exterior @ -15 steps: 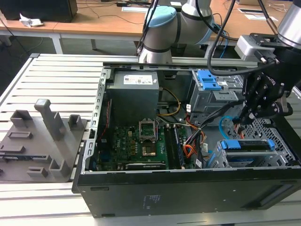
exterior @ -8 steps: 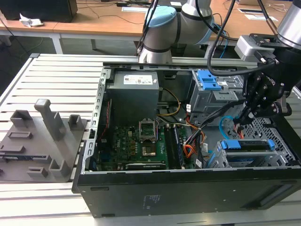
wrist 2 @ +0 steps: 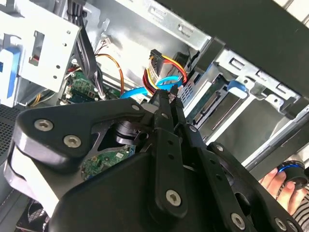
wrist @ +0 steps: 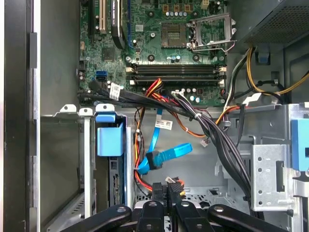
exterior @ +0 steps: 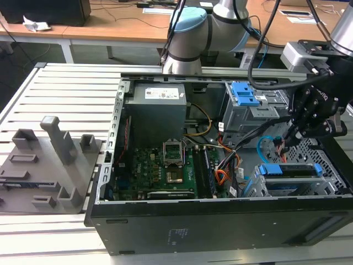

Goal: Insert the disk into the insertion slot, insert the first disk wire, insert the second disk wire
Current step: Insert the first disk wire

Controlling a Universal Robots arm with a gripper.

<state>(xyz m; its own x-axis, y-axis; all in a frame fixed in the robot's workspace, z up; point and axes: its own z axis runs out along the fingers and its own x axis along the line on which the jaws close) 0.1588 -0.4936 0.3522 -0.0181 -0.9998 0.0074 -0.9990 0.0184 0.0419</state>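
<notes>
The disk (exterior: 290, 170), framed in its blue carrier, lies inside the insertion slot (exterior: 255, 188) of the low grey cage at the exterior view's right. Its blue carrier tab (wrist: 110, 138) also appears in the first wrist view. My gripper (exterior: 298, 128) hangs over the bay behind that cage. The fingertips (wrist: 158, 189) stand close together on the black plug of the first disk wire (wrist: 175, 183), whose orange-red strands (wrist 2: 166, 67) bunch just beyond the gripper (wrist 2: 166, 96). The second disk wire (wrist: 166, 154), a light blue flat cable, loops loose just past the gripper (wrist: 164, 189).
The open computer case (exterior: 220, 221) rests on a slatted metal table (exterior: 66, 94). A taller grey cage with blue latches (exterior: 245, 96), thick black cable bundles (wrist: 217, 140) and the motherboard (exterior: 160, 165) crowd the inside. A person's hand (wrist 2: 277, 181) shows beside the case. Grey fixtures (exterior: 49, 160) lie at the exterior view's left.
</notes>
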